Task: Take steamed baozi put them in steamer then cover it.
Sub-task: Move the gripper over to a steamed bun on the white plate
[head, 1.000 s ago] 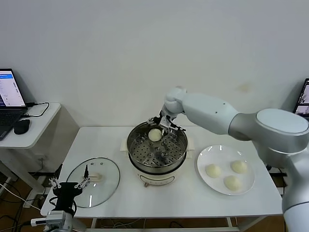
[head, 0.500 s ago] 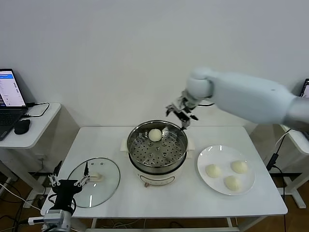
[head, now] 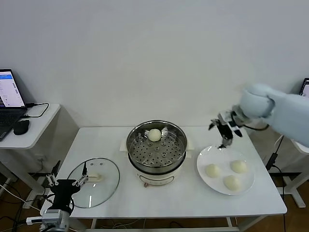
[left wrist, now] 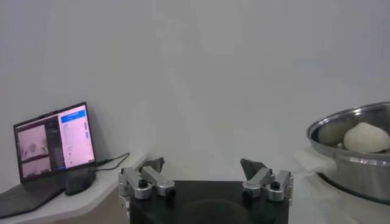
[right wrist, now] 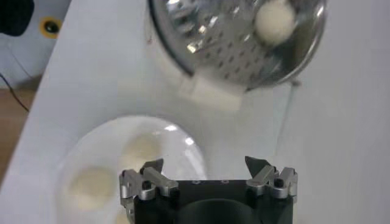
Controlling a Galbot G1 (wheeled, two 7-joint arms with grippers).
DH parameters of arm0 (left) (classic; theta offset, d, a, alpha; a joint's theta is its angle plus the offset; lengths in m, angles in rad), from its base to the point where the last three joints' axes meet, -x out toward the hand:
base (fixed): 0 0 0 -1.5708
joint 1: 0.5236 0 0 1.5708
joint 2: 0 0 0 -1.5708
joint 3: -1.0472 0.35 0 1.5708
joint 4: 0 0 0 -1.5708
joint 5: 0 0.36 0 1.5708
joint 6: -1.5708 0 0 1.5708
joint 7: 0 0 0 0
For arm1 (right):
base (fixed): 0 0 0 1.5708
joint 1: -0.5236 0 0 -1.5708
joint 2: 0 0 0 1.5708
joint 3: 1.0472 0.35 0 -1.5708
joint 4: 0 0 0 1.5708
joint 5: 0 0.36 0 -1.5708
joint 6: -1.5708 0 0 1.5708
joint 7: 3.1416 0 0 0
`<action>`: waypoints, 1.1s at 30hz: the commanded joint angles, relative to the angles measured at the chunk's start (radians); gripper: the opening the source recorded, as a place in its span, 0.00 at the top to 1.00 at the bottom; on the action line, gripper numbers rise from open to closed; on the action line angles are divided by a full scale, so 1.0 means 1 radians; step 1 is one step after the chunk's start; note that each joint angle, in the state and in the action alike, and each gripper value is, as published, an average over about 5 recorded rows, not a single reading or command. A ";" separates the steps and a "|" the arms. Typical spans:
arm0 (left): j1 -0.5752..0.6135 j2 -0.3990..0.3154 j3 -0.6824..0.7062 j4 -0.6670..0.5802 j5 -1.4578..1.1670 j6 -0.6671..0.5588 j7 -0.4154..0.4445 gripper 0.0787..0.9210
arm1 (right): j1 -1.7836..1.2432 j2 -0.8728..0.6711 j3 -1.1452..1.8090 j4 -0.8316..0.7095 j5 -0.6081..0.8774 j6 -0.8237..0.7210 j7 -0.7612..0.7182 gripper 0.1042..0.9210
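One bun point(head: 154, 135) already sits on the holed tray at the far side of the steamer point(head: 157, 147), and three more buns point(head: 232, 182) wait on the white plate point(head: 203, 159) at the right end of the table point(head: 116, 137). The right claw point(head: 225, 129) hangs in the air with its fingers spread wide and nothing between them, above the far edge of that plate; the buns lie below it and a little toward the robot, so the coming move looks like a short drop forward and down rather than a sideways reach. Being round, the buns have no long axis to line up with. The right arm is plainly the nearer one. The left claw point(head: 67, 184) is parked high above the front left corner of the table, fingers also apart and empty, just beside the glass lid point(head: 94, 181), which lies flat there, well apart from the steamer, its pale handle point(head: 96, 177) facing up.
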 commanded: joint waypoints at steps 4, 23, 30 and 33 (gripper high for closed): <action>0.003 -0.006 -0.005 0.002 0.003 0.004 0.000 0.12 | -0.300 -0.076 0.182 -0.028 -0.128 -0.036 0.007 0.12; 0.007 -0.016 -0.020 0.023 0.005 0.008 0.001 0.12 | -0.511 0.169 0.312 -0.247 -0.207 0.008 0.022 0.12; 0.003 -0.019 -0.016 0.030 0.005 0.006 0.001 0.12 | -0.531 0.221 0.330 -0.301 -0.231 0.024 0.033 0.12; 0.004 -0.020 -0.016 0.033 0.005 0.004 0.000 0.12 | -0.539 0.235 0.340 -0.323 -0.244 0.029 0.041 0.14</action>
